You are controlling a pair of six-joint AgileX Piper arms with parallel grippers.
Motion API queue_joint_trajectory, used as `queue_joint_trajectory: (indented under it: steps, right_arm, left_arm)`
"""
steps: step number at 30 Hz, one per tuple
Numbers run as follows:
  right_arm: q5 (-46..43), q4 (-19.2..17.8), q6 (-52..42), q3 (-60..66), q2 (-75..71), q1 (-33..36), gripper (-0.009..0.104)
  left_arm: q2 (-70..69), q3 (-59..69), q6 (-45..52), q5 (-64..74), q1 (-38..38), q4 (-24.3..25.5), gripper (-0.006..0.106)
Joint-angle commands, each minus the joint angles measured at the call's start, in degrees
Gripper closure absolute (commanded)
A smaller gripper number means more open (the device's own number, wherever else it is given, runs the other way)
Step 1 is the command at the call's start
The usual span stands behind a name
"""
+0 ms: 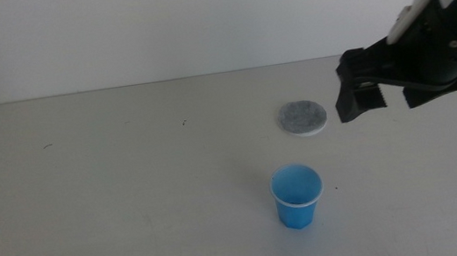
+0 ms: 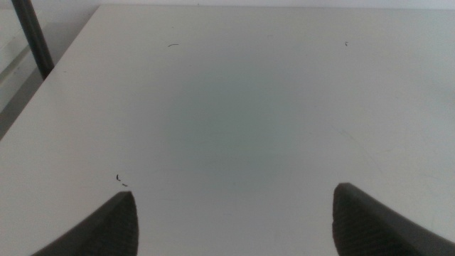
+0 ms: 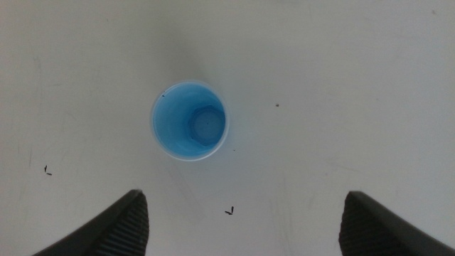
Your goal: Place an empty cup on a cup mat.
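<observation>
A small bright blue cup (image 1: 297, 196) stands upright and empty on the white table, right of centre and near the front. The round speckled grey cup mat (image 1: 302, 117) lies flat behind it, apart from it. My right gripper (image 1: 386, 95) comes in from the right, open and empty, held above the table just right of the mat. The right wrist view looks straight down into the cup (image 3: 190, 120), with the open jaws wide apart on either side and clear of it. My left gripper (image 2: 234, 220) is open over bare table; only a fingertip of it is in the middle view.
The white table (image 1: 111, 179) has a few small dark marks. A pale wall runs behind its far edge. A dark upright post (image 2: 32, 39) stands off the table's corner in the left wrist view.
</observation>
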Motion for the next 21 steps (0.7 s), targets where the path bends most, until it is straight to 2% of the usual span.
queue_joint_trajectory:
  steps: [1,5,14,21]
  right_arm:
    - [-1.7,-0.6,0.2,-2.9,1.3,1.3,0.016]
    - [-0.5,0.9,0.9,-2.8,5.5,2.2,0.016]
    - [-1.0,0.5,9.6,-2.8,13.9,2.5,0.016]
    - [-4.2,0.6,10.5,-2.7,19.4,2.8,0.023]
  left_arm:
    - [-0.2,-0.3,-0.6,-3.8,0.1,0.0,-0.005]
    - [-0.2,-0.3,-0.6,-3.8,0.1,0.0,-0.005]
    - [-0.2,-0.3,-0.6,-3.8,0.1,0.0,-0.005]
    - [-0.2,-0.3,-0.6,-3.8,0.1,0.0,-0.005]
